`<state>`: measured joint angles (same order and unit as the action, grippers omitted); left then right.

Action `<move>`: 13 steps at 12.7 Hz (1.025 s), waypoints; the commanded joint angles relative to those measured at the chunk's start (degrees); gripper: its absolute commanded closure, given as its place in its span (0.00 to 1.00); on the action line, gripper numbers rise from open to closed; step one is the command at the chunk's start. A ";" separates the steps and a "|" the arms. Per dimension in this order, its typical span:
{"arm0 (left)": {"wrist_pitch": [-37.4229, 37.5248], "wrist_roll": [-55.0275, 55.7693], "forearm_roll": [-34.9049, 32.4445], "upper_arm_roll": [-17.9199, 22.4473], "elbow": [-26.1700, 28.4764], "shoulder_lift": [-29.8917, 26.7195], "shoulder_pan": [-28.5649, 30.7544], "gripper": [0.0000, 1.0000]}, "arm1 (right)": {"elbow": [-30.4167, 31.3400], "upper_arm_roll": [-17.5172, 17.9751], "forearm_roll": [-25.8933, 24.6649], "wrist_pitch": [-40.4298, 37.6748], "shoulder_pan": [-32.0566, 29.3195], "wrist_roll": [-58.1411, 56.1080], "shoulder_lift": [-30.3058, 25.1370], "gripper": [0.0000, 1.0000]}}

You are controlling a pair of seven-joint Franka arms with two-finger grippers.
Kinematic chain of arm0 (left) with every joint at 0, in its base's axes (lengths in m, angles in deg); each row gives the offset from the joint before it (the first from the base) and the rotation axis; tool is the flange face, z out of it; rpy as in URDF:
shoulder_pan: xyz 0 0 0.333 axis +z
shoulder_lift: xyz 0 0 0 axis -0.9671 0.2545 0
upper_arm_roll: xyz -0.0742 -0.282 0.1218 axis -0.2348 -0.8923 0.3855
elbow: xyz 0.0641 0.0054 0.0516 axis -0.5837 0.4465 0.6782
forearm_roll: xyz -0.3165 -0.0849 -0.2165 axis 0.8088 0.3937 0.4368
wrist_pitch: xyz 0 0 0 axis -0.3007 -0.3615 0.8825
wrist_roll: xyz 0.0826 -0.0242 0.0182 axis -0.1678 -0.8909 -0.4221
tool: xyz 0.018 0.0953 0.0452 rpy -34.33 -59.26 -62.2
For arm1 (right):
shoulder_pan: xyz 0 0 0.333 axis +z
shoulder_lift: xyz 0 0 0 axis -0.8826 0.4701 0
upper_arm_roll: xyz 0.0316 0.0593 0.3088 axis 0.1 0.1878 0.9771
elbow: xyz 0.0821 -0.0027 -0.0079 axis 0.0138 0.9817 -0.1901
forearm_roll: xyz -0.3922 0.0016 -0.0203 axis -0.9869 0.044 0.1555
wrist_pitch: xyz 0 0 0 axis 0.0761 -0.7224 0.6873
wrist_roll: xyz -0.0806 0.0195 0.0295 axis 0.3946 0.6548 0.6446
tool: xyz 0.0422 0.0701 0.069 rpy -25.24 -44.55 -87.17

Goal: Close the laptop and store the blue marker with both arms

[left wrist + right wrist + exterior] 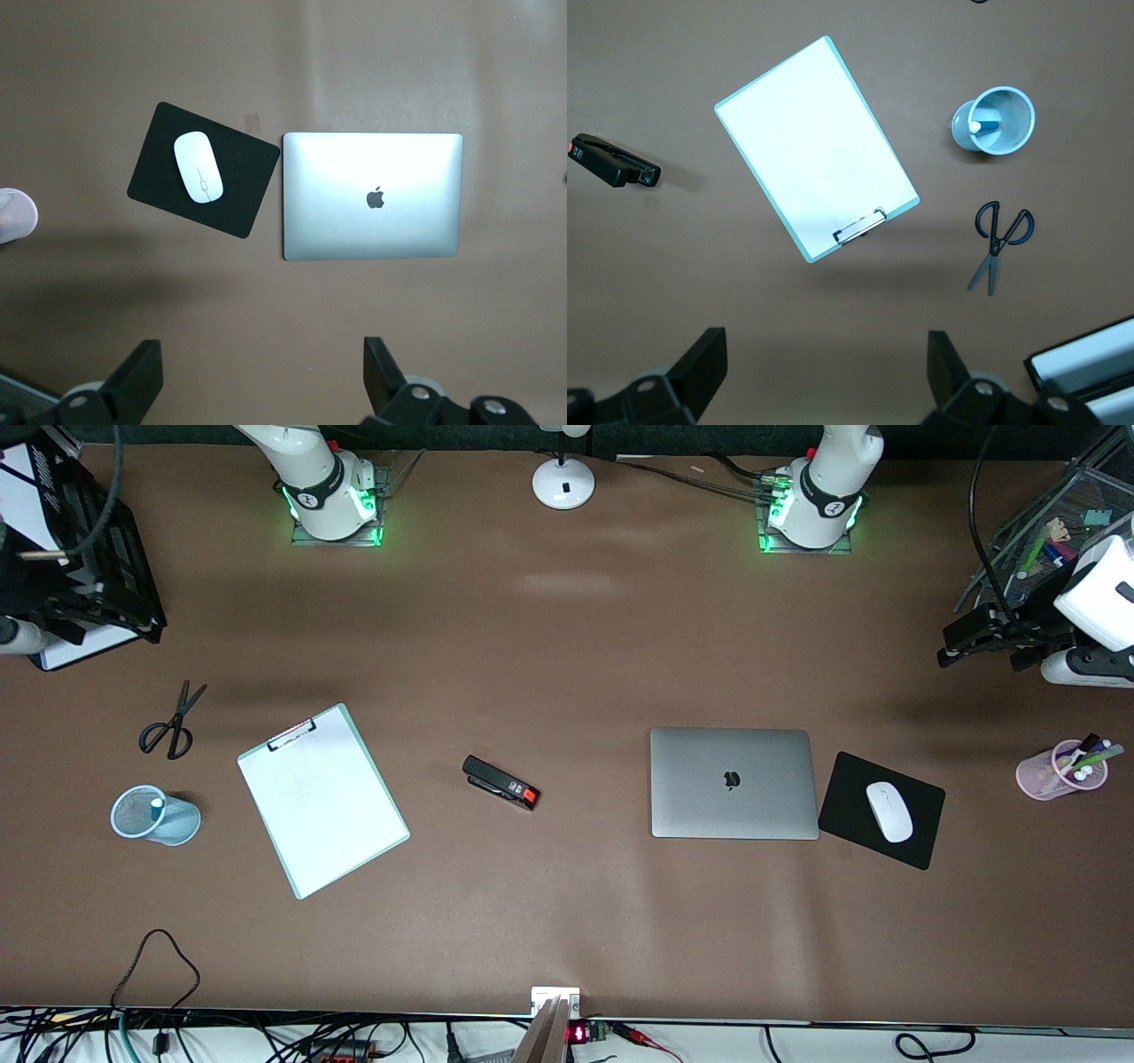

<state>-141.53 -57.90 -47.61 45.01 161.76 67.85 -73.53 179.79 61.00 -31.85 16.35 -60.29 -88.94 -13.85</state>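
Showing apple logo [732, 780], laptop [733, 783] lid closed

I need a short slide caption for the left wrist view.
Open left hand over the closed laptop beside the mouse on its black pad.

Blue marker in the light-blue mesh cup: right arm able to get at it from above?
Probably yes. The slim blue marker stands in the open-topped light-blue mesh cup, nothing over it; the open right gripper is above the table nearby.

A brown table [567, 646] bears a white lamp base [563, 483].
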 commanded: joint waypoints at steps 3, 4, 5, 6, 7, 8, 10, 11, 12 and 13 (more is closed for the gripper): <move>0.41 -1.40 0.66 -0.26 -0.32 -0.09 0.56 0.00 | -0.85 0.02 -0.08 -1.25 -0.70 0.70 -0.20 0.00; 0.41 -1.31 0.66 -0.26 -0.40 -0.09 0.56 0.00 | -0.94 0.02 -0.08 -1.25 -0.79 0.70 -0.20 0.00; 0.41 -1.31 0.66 -0.26 -0.40 -0.09 0.56 0.00 | -0.94 0.02 -0.08 -1.25 -0.79 0.70 -0.20 0.00; 0.41 -1.31 0.66 -0.26 -0.40 -0.09 0.56 0.00 | -0.94 0.02 -0.08 -1.25 -0.79 0.62 -0.20 0.00; 0.50 -1.31 0.66 -0.26 -0.40 -0.09 0.56 0.00 | -0.94 0.02 -0.08 -1.25 -0.79 0.61 -0.20 0.00; 0.50 -1.31 0.66 -0.26 -0.32 -0.09 0.47 0.00 | -0.94 0.02 -0.08 -1.25 -0.70 0.44 -0.20 0.00; 0.50 -1.31 0.66 -0.26 -0.32 -0.09 0.56 0.00 | -0.94 0.02 -0.08 -1.25 -0.79 0.18 -0.20 0.00; 0.50 -1.31 0.66 -0.26 -0.40 -0.09 0.56 0.00 | -0.94 0.02 -0.08 -1.25 -0.79 0.09 -0.20 0.00; 0.50 -1.31 0.66 -0.26 -0.40 -0.09 0.56 0.00 | -0.94 0.02 -0.08 -1.25 -0.70 0.09 -0.20 0.00; 0.50 -1.31 0.66 -0.26 -0.40 -0.09 0.56 0.00 | -0.94 0.02 -0.08 -1.52 -0.70 0.17 -0.20 0.00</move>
<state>-141.52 -57.90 -47.61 45.02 161.76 67.85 -73.53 179.48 60.79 -31.87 15.93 -60.70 -88.94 -13.89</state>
